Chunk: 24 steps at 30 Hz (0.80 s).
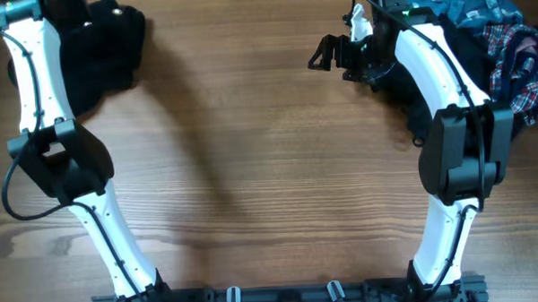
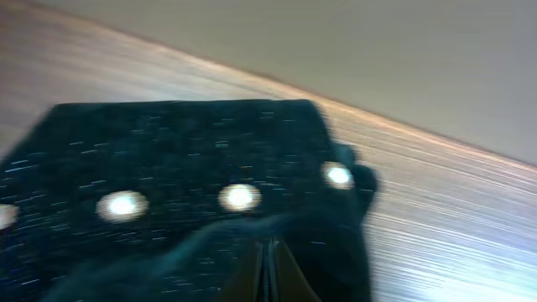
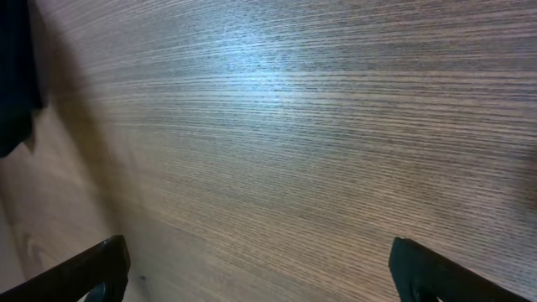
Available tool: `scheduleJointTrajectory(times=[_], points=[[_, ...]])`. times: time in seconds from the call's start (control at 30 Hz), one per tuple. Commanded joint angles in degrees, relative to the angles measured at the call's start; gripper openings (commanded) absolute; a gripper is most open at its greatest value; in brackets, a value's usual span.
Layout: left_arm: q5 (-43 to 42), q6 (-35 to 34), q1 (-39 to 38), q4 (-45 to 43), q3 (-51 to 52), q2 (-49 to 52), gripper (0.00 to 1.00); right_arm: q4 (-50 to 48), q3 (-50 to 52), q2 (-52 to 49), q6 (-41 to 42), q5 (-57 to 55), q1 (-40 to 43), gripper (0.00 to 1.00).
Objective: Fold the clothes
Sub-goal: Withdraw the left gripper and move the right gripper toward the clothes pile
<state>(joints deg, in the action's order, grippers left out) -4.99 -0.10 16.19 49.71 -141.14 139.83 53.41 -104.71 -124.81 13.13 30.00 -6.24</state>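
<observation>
At far-left corner of bench (image 1: 252,169): left hand (image 2: 268,273) pressed together, above black buttoned garment (image 2: 185,151) (bunched); right hand (image 1: 324,52) spread, empty; other clothes (image 1: 507,35) heaped far right; folding apparently barely begun.

Black garment (image 1: 104,49) left, plaid pile (image 1: 522,66) right

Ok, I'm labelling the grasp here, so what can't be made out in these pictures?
- Black buttoned garment: the left wrist view is motion-blurred and its edges cut the cloth off; overhead, the left arm covers part.
- Left gripper: only blurred tips at the bottom edge; whether cloth is pinched is unclear.
- Clothes pile: overhead, the right arm and the frame edge hide part; garment count unclear.
</observation>
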Motion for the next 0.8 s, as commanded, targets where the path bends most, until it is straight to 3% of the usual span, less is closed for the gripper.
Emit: scheduleJointTrajectory(times=[0.0,0.27,0.77], points=[[8.5,1.2,1.1,-0.3,-0.4,0.8,0.04,0.0,0.2,0.1,-1.1,0.9,-0.3,1.0],[8.5,1.8,1.7,-0.3,-0.4,3.6,0.04,0.0,0.2,0.1,-1.1,0.9,-0.3,1.0],[9.4,-5.2,1.7,22.6,-0.4,3.6,0.04,-1.0,0.2,0.1,-1.1,0.9,-0.3,1.0]])
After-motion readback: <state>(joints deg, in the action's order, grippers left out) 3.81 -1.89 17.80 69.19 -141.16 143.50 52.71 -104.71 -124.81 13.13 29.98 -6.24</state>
